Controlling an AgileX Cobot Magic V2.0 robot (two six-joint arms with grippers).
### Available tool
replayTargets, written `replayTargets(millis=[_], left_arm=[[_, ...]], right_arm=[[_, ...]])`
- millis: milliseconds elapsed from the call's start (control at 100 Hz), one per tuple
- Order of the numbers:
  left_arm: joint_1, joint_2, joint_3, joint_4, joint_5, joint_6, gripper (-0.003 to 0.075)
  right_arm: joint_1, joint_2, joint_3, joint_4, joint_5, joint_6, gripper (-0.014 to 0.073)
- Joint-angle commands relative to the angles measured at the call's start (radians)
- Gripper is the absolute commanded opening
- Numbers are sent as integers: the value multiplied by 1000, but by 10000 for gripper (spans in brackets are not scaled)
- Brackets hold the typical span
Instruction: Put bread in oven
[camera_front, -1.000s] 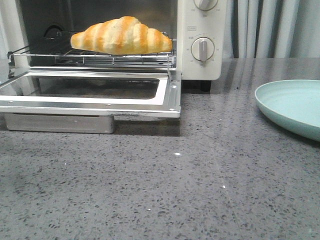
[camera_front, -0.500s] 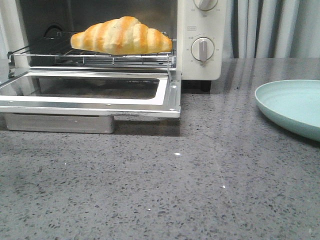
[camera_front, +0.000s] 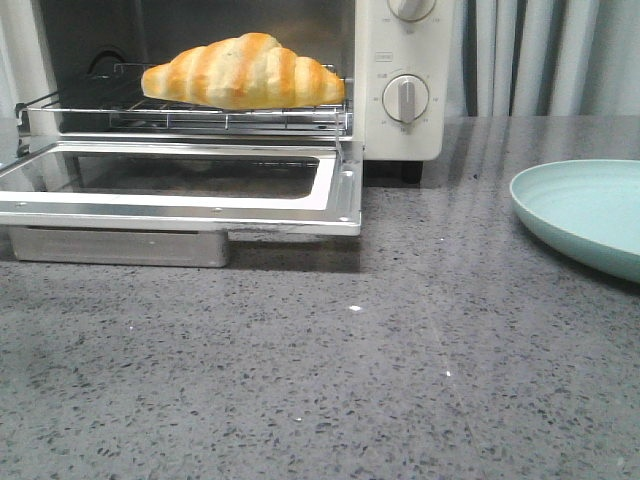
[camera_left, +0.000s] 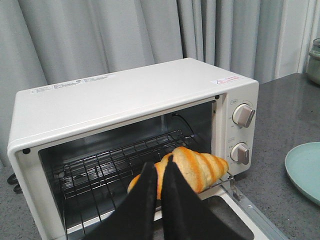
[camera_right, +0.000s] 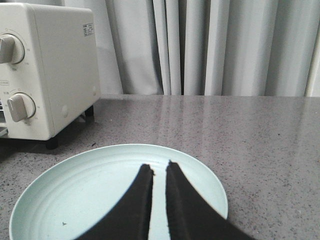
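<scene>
The bread lies lengthwise on the wire rack inside the oven, whose glass door hangs down flat and open. In the front view the bread sits at about 11 o'clock, a pale green plate at 3 o'clock on the grey speckled counter. The left gripper hangs in front of the oven mouth, its fingers nearly pressed together and empty. The right gripper hangs above the plate, its fingers also almost together, with only a thin gap, pinching nothing
</scene>
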Motion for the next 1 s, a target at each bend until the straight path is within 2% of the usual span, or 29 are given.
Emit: replayTargets(millis=[0, 340, 990], left_arm=[[3, -1, -38, -8, -68, -2, -20], [3, -1, -36, -8, -68, -2, -20], [3, 0, -36, -8, -68, -2, -20]], right_arm=[[-5, -34, -2, -3, -81, 0, 38], [-38, -160, 22, -3, -29, 0, 38], [-42, -158, 22, -3, -27, 0, 38]])
